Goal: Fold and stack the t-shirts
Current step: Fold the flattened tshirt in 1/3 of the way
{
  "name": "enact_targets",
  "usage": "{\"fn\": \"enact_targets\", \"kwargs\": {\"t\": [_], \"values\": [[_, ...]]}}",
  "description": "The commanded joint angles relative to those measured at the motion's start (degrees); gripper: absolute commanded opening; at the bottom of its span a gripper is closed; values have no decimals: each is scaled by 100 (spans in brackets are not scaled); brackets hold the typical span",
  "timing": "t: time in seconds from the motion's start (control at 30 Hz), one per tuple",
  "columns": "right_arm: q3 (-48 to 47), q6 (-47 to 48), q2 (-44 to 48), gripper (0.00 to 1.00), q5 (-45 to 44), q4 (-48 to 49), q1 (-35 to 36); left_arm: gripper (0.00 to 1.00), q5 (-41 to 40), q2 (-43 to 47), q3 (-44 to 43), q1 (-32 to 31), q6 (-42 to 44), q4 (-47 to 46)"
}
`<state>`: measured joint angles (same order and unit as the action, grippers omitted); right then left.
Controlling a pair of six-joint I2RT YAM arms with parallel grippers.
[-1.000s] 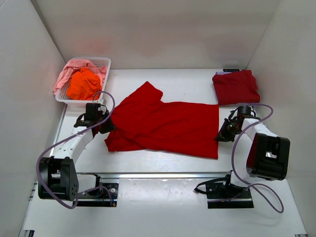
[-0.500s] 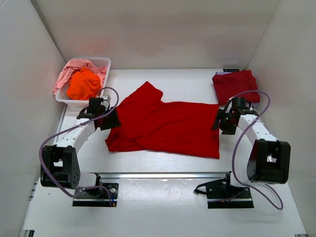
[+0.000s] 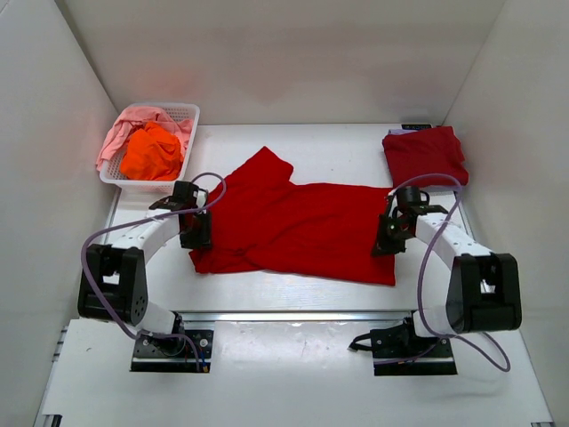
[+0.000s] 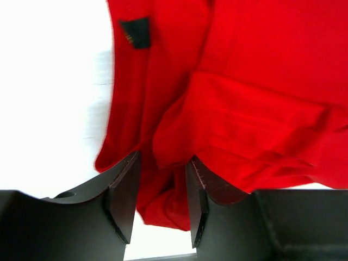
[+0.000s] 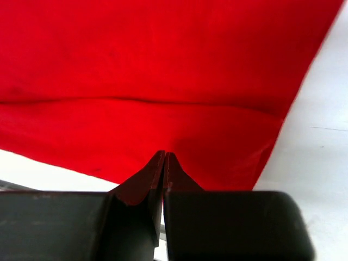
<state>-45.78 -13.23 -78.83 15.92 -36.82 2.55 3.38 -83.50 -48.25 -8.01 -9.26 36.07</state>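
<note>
A bright red t-shirt (image 3: 302,222) lies spread on the white table, with its left edge bunched. My left gripper (image 3: 197,233) is at that bunched left edge. In the left wrist view the left gripper (image 4: 163,163) is open, and a fold of the red shirt (image 4: 255,109) lies between its fingers. My right gripper (image 3: 384,242) is at the shirt's right hem. In the right wrist view the right gripper (image 5: 164,156) is shut, its tips over the red cloth (image 5: 163,65), with no cloth seen between them. A folded dark red shirt (image 3: 425,156) lies at the back right.
A white basket (image 3: 185,112) at the back left holds an orange shirt (image 3: 151,151) and a pink shirt (image 3: 120,133). White walls enclose the table on three sides. A metal rail (image 3: 293,315) runs along the near edge.
Both grippers moved inward onto the red shirt: the left down and right to its bunched left edge, the right leftward onto the right hem.
</note>
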Motion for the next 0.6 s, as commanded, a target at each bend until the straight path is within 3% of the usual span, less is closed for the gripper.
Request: {"fn": "enact_targets", "kwargs": {"t": [0.0, 0.3, 0.57], "values": [[87, 40, -334, 0, 69, 17, 53, 49, -329, -17, -123, 19, 231, 171], [-360, 585, -1301, 0, -1029, -97, -228, 52, -329, 203, -132, 19, 406, 382], [-880, 647, -1925, 0, -1381, -133, -386, 51, -242, -139, -132, -165, 486, 602]]}}
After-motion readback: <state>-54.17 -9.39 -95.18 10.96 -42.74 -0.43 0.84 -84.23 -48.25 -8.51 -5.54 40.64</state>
